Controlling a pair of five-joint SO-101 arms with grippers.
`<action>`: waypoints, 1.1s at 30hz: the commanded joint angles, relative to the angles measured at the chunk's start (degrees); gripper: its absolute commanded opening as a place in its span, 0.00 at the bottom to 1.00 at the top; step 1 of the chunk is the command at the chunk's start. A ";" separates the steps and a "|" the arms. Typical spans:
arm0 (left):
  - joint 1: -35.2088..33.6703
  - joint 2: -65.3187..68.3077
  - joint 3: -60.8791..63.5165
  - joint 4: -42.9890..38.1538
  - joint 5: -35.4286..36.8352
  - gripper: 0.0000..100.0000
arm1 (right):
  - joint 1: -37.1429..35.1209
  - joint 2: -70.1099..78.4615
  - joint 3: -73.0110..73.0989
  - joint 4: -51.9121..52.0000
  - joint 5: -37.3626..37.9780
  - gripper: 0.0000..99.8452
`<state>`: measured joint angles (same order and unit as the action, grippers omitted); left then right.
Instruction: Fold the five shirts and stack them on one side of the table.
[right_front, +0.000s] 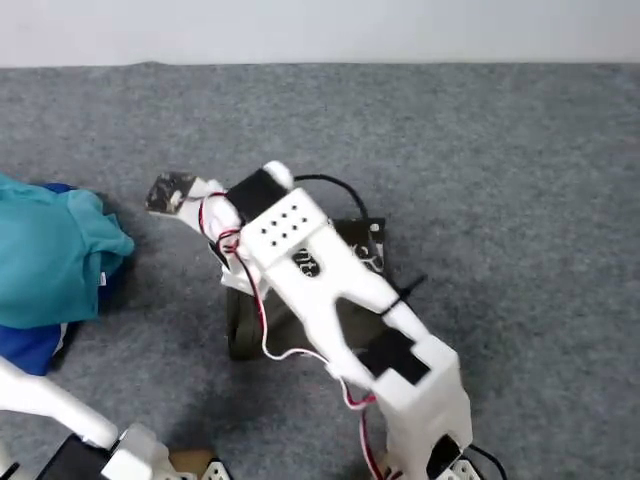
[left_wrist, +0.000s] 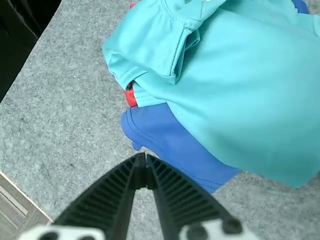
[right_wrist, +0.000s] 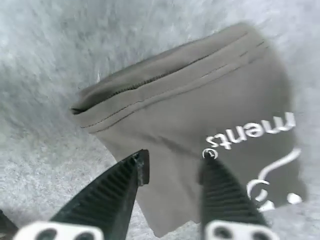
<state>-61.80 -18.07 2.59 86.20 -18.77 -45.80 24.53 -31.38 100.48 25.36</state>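
i see pile at left edge of high view: teal shirt (right_front: 50, 250) over blue shirt (right_front: 30, 345), red cloth (left_wrist: 130, 94) peeking between. dark grey shirt (right_wrist: 200, 115) mid-frame, looks folded, not yet stacked. right gripper (right_wrist: 175, 165) jaws spread over it. left gripper (left_wrist: 146, 167) jaws pressed together, empty. i judge task partway.

A folded grey-brown shirt (right_wrist: 200, 100) with white print lies flat on the bench (right_wrist: 50, 50) directly under my right pincer (right_wrist: 175, 162), its stitched hem out beyond the tips. Just ahead of my left pincer (left_wrist: 146, 167) sits a pile. A teal shirt (left_wrist: 240, 90) is bunched on top, with a blue shirt (left_wrist: 165, 140) beneath it poking out toward me. A sliver of red cloth (left_wrist: 130, 95) shows between them.
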 joint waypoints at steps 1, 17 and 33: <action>-0.26 -1.23 -0.13 -1.67 0.00 0.01 | 0.66 3.74 -2.37 2.33 -0.26 0.00; -0.26 -1.23 -0.13 -1.67 0.00 0.01 | -7.60 14.90 -6.51 2.24 -0.26 0.01; -0.09 -1.23 -0.13 -1.41 0.35 0.01 | 5.49 16.31 -12.84 -17.01 4.31 0.01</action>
<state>-61.80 -18.07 2.59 86.20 -18.77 -41.14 39.65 -41.67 88.44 28.26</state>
